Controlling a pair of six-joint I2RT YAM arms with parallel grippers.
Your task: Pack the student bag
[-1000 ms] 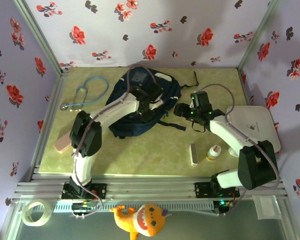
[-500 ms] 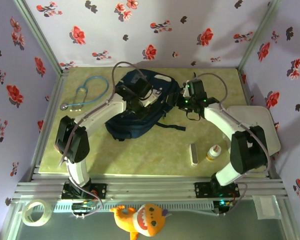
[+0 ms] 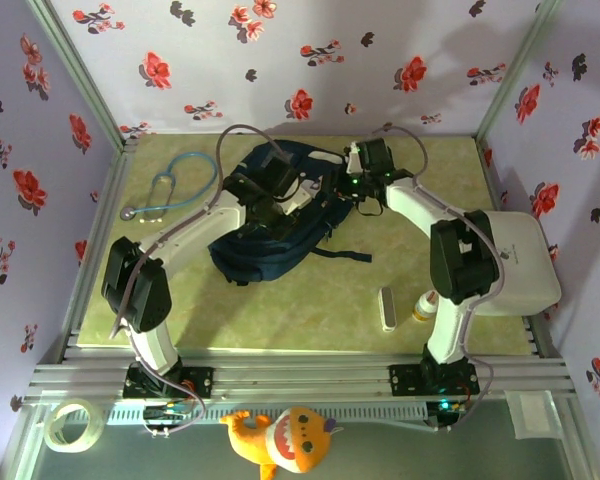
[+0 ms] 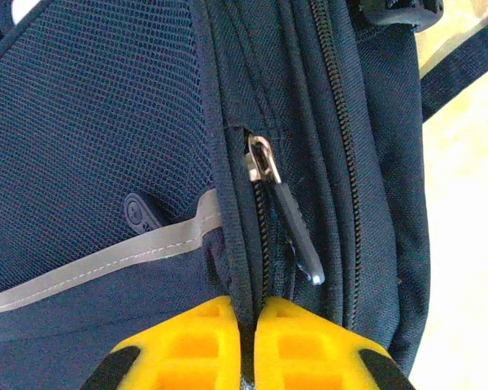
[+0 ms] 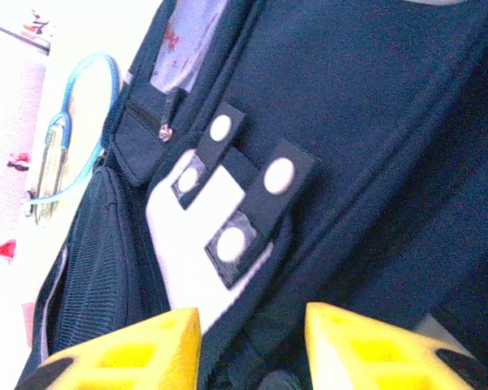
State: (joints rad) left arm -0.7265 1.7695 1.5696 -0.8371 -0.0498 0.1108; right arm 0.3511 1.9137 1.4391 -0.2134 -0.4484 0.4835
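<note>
The student bag, dark navy with white patches, lies at the back middle of the table. My left gripper rests on its upper part. In the left wrist view the left gripper has its yellow fingers pinched shut on a fabric edge of the bag, beside a zipper pull. My right gripper is at the bag's right side. In the right wrist view the right gripper has its jaws apart, with a fold of the bag between them, near the white snap patch.
A blue stethoscope lies at the back left. A white rounded case sits at the right edge. A small white bar and a small yellow bottle lie in front of the bag. A bag strap trails rightwards.
The right arm swung left and back onto the bag, and its jaws narrowed. The left arm rose a little with its grip held. The bag's front end moved slightly left and forwards.
</note>
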